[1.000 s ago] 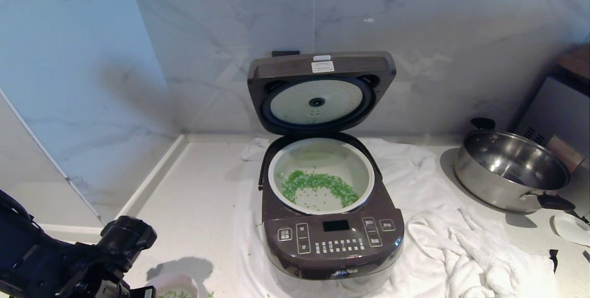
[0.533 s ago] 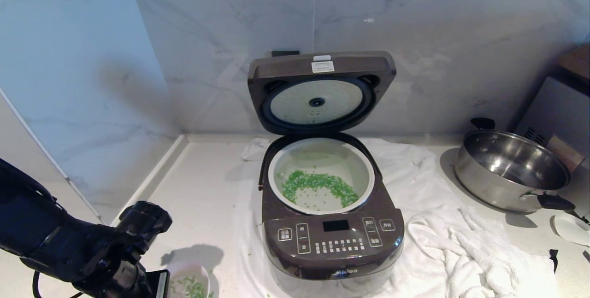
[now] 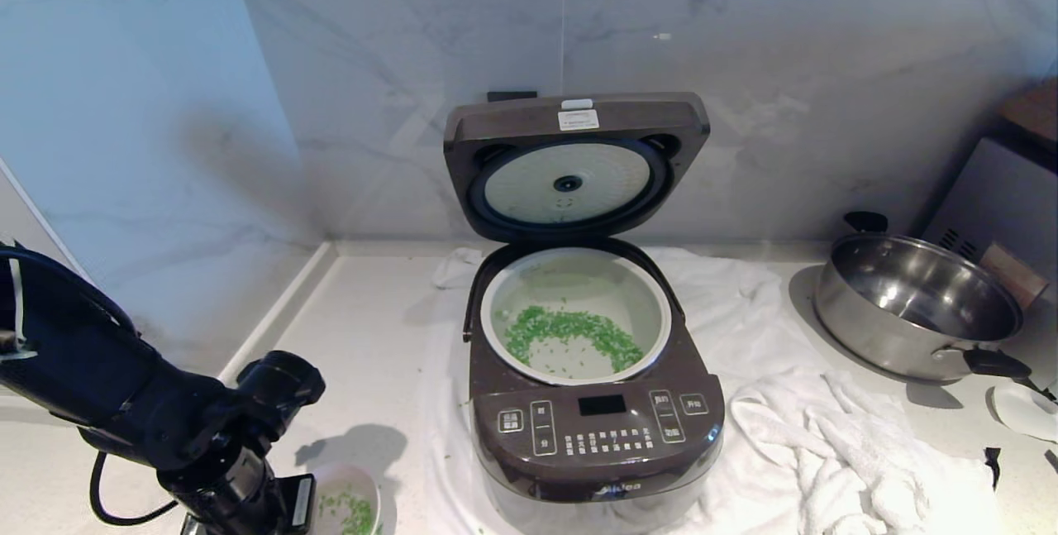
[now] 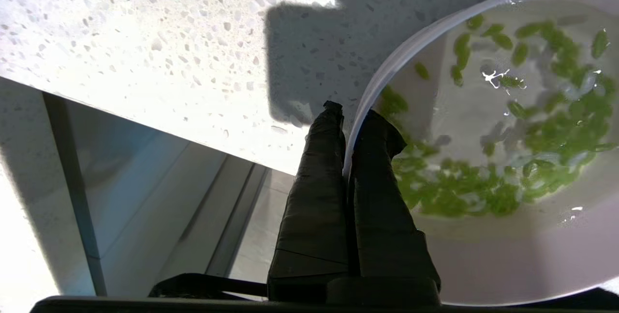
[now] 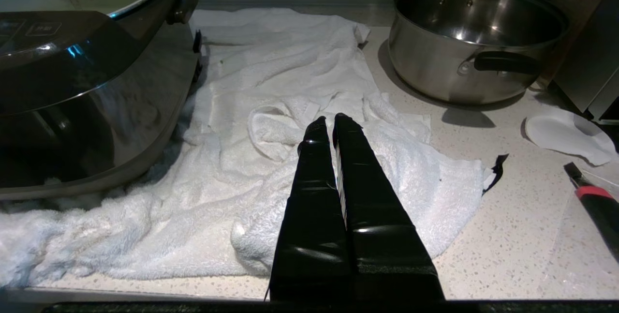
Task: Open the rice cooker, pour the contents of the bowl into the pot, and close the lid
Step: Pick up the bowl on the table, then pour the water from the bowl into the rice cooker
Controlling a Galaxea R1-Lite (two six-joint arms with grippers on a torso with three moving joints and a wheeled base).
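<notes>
Bowl sliding along at the rice cooker's (image 3: 595, 403) left front corner!
The lid (image 3: 576, 163) stands open, and the pot (image 3: 576, 313) already holds green bits. The left gripper (image 4: 349, 110), pinched on the bowl's (image 3: 347, 506) rim, has slid it nearer over the last second; contents (image 4: 508, 168) remain, so more pouring looks likely. The right gripper (image 5: 328, 122) hangs closed, empty, over the towel (image 5: 290, 124).

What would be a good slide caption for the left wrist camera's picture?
Left gripper pinching the bowl rim, green bits inside.
</notes>
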